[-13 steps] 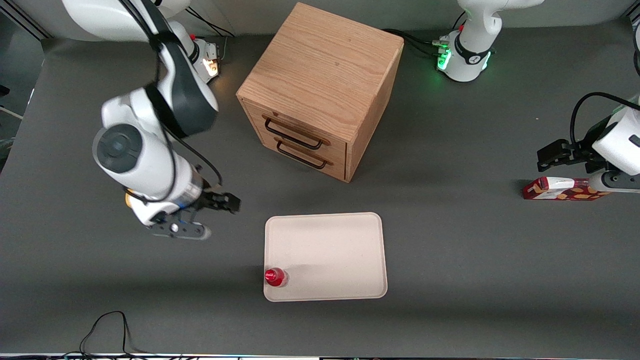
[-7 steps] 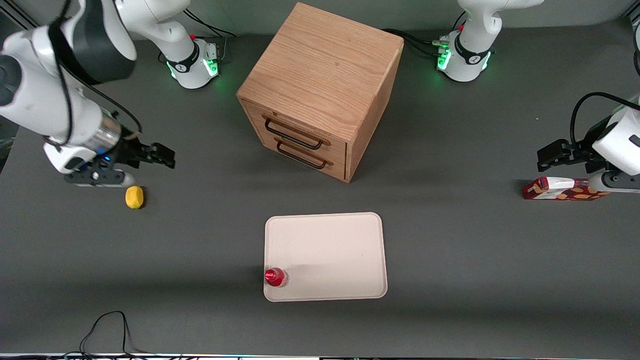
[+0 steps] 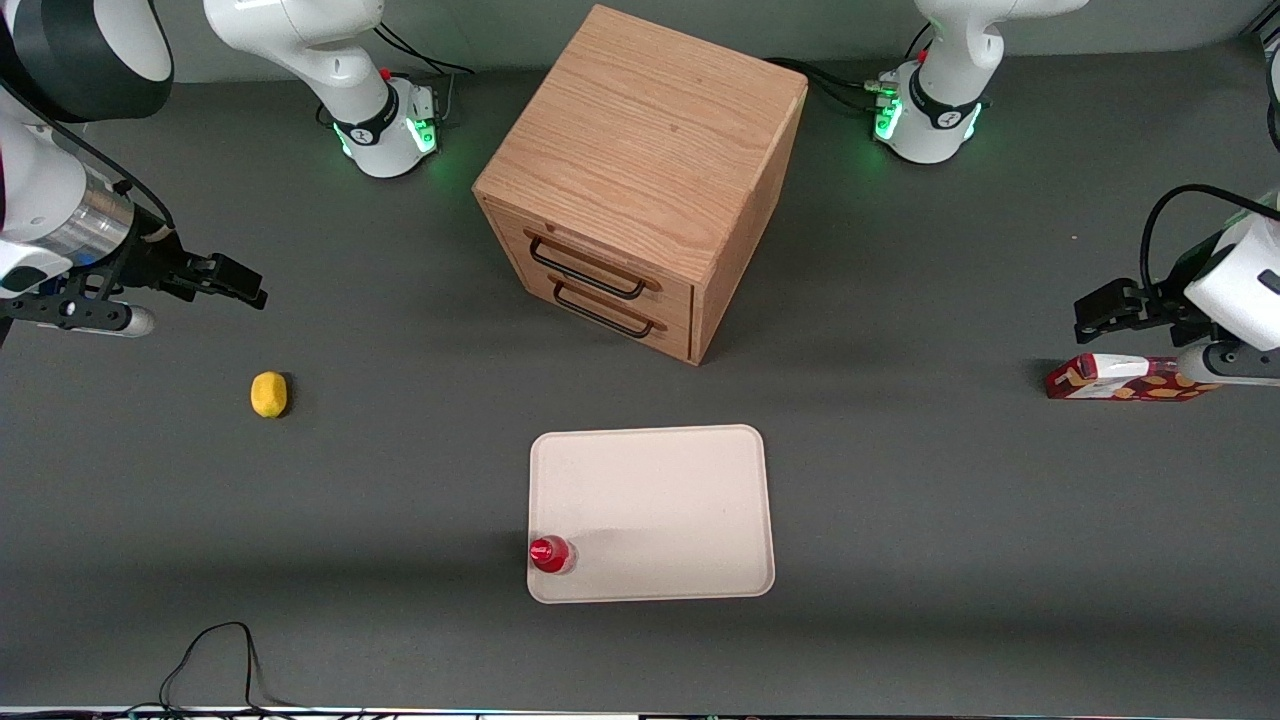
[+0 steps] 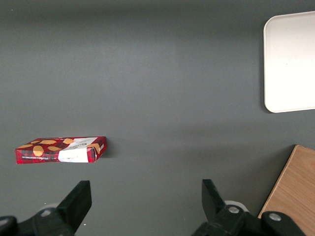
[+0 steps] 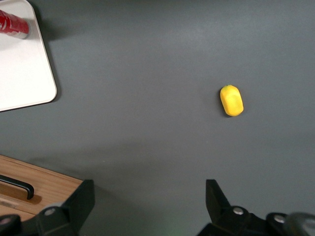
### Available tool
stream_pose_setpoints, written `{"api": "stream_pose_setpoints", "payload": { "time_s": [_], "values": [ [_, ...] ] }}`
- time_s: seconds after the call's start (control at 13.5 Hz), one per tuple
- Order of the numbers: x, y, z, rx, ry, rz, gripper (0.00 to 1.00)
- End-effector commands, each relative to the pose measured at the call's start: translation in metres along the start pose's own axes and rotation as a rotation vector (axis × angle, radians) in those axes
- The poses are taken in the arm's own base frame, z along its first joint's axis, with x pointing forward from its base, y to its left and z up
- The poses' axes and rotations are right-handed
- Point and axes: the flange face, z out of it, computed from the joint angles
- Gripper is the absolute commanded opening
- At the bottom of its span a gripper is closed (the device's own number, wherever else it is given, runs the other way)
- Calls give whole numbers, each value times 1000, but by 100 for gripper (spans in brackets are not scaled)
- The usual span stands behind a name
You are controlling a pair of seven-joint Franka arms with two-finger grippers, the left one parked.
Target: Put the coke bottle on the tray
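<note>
This was a robotics lab bench, not a home. A dark grey matte table [image 3: 900,500] carried two white arm bases [image 3: 385,130] bolted down, each glowing green at its status ring, with black cables [image 3: 215,660] trailing along the table's edge nearest the front camera. The wooden drawer cabinet [image 3: 640,180] stood between the bases like a staged prop. The gripper [image 3: 235,282], fingers spread and empty, hung toward the working arm's end of the table from the cabinet.
</note>
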Motion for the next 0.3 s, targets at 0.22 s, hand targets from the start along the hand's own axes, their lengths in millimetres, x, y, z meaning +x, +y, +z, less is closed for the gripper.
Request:
{"api": "stream_pose_setpoints", "payload": {
  "time_s": [0.22],
  "values": [
    [10,15,-16,3,-6,32,100]
  ]
}}
